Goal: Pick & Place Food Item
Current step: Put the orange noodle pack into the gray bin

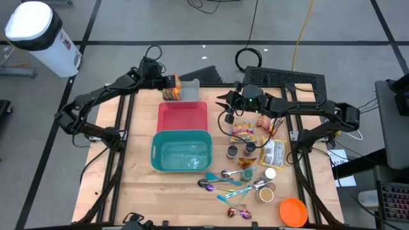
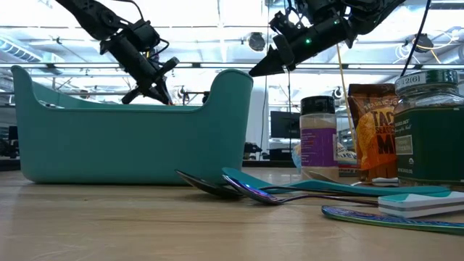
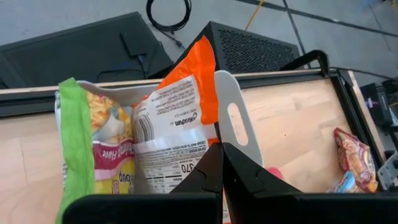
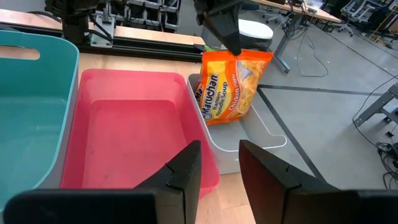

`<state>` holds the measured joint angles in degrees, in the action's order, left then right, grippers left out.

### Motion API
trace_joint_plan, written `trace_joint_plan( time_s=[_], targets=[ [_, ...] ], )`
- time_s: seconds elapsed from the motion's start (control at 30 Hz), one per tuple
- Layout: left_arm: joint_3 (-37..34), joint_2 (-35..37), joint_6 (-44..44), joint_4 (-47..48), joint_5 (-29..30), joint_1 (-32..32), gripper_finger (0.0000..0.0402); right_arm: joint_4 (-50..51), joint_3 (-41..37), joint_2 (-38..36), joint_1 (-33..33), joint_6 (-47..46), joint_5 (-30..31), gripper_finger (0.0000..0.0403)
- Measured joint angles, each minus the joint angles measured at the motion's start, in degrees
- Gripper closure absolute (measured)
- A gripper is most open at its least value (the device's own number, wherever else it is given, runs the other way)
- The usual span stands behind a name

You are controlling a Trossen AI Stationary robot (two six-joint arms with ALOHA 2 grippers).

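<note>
Two fingers of my left gripper pinch the noodle pack by its top edge, hanging over the grey bin. I'd lower it into the grey bin, then open the gripper to release it. Right gripper waits nearby, fingers slightly apart, empty.
</note>
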<state>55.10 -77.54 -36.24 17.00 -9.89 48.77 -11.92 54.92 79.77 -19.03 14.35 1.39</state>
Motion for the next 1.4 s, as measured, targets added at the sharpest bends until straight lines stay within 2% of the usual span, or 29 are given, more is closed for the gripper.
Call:
trace_joint_plan(
  time_s=[0.5, 0.97, 1.4],
  targets=[
    [0.0, 0.0, 1.6, 7.4, 2.4, 1.4, 0.0401, 0.0, 0.0, 0.0, 0.0, 0.0, 0.0, 0.0303],
    [0.0, 0.0, 1.6, 7.6, 2.4, 1.9, 0.0399, 0.2, 0.0, 0.0, 0.0, 0.0, 0.0, 0.0303],
    [0.0, 0.1, 1.5, 10.2, 10.4, 1.9, 0.0331, 0.2, 0.0, 0.0, 0.0, -0.1, 0.0, 0.0303]
  ],
)
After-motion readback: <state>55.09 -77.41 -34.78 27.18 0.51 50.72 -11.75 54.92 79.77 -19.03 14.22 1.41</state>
